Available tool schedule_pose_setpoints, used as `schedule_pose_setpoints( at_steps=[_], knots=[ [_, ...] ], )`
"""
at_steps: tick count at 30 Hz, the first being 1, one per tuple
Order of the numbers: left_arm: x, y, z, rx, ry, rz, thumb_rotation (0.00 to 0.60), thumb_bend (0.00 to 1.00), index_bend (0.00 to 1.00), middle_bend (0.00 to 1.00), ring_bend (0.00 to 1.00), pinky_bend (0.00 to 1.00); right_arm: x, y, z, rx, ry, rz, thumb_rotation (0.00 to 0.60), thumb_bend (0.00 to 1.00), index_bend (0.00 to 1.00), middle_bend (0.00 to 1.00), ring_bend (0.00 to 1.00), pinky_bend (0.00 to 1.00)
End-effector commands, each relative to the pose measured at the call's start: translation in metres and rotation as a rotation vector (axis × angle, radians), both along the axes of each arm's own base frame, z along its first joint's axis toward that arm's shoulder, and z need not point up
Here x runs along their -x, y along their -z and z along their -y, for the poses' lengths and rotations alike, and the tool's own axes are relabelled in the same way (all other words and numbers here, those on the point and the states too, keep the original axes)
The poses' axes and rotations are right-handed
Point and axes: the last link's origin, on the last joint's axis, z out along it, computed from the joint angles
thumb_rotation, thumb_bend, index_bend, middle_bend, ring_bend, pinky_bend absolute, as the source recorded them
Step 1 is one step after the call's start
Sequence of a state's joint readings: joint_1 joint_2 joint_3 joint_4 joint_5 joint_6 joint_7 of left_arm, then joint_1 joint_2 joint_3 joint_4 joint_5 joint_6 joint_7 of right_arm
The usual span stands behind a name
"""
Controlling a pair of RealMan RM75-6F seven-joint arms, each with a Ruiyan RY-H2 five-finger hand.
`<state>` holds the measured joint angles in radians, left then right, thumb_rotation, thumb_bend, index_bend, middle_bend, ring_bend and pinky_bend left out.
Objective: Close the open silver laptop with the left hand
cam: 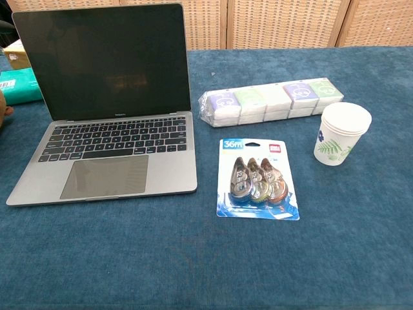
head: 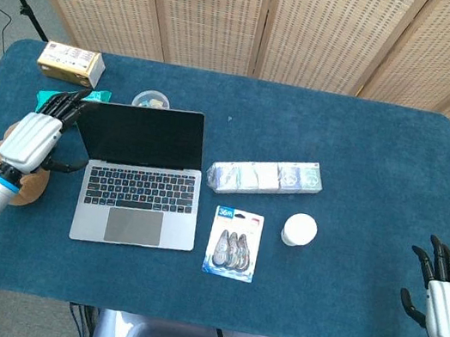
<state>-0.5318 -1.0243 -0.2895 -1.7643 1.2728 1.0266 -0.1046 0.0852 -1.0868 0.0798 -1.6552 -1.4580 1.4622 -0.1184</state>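
The silver laptop (head: 141, 178) (cam: 106, 116) stands open on the blue table, dark screen upright and facing the robot. My left hand (head: 34, 137) hovers just left of the lid's left edge, fingers spread and pointing toward the back, holding nothing. A dark fingertip (cam: 5, 26) shows at the chest view's left edge. My right hand (head: 447, 299) hovers open at the table's near right corner, far from the laptop.
A brown disc (head: 9, 181) lies under my left wrist. A teal pack (head: 55, 100), a yellow box (head: 71, 64) and a small round dish (head: 151, 100) sit behind the laptop. To its right are a tissue multipack (head: 265, 177), a correction-tape pack (head: 234, 243) and paper cups (head: 299, 230).
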Motion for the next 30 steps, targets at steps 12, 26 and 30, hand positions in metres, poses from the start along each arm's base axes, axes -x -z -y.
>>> schedule_pose_setpoints(
  at_steps=[12,26,30],
  knots=[
    [0.002,-0.019,-0.046,0.047,-0.030,-0.152,0.600,0.20,0.13,0.00,0.03,0.05,0.001,0.002,0.001,-0.008,0.002,-0.003,0.600,0.38,0.16,0.00,0.00,0.00],
    [-0.009,-0.007,-0.072,0.113,-0.046,-0.191,0.600,0.20,0.12,0.00,0.01,0.05,0.000,0.001,0.000,-0.005,-0.001,0.004,0.600,0.38,0.16,0.00,0.00,0.00],
    [-0.008,-0.002,-0.077,0.145,-0.056,-0.179,0.600,0.20,0.12,0.00,0.00,0.05,0.000,0.000,0.000,-0.004,-0.001,0.007,0.600,0.38,0.16,0.00,0.00,0.00]
  ],
)
